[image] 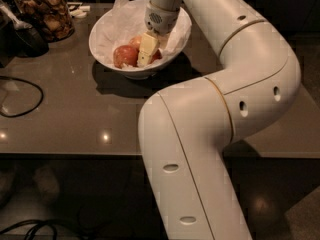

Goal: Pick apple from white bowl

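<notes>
The white bowl (102, 31), lined with crumpled white paper, stands at the back of the table. The red-orange apple (124, 55) lies at the bowl's front left. A yellower-orange apple (135, 41) sits just behind it. A sliver of a darker red apple (157, 56) shows to the right. My gripper (148, 49) reaches down from above into the middle of the bowl. It sits right beside the red-orange apple, on its right, and hides part of the fruit behind it.
A glass jar of brown snacks (44, 11) stands at the back left beside a dark object (22, 36). A black cable (22, 96) loops on the brown table (75, 119) at the left. My own white arm (210, 119) fills the right foreground.
</notes>
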Motion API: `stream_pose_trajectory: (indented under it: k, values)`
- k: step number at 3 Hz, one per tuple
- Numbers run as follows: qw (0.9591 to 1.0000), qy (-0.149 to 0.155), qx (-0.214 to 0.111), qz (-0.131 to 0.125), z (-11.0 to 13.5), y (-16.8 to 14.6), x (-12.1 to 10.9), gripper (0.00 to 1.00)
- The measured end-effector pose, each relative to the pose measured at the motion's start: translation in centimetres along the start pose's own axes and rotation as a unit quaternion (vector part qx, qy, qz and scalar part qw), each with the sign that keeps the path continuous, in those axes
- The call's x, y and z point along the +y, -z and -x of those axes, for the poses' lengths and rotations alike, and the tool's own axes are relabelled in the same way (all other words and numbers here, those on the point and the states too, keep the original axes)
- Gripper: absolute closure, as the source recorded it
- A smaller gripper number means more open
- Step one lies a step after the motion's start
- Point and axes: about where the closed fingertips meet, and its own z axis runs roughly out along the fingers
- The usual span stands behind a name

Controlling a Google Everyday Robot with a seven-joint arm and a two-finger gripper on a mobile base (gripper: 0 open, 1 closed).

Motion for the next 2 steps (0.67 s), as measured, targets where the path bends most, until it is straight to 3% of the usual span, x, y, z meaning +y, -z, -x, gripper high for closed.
stream_pose_trajectory:
  k: [2]
  values:
    - [1.0000, -0.002, 0.006, 0.003, -0.14, -0.80, -0.38, 0.25]
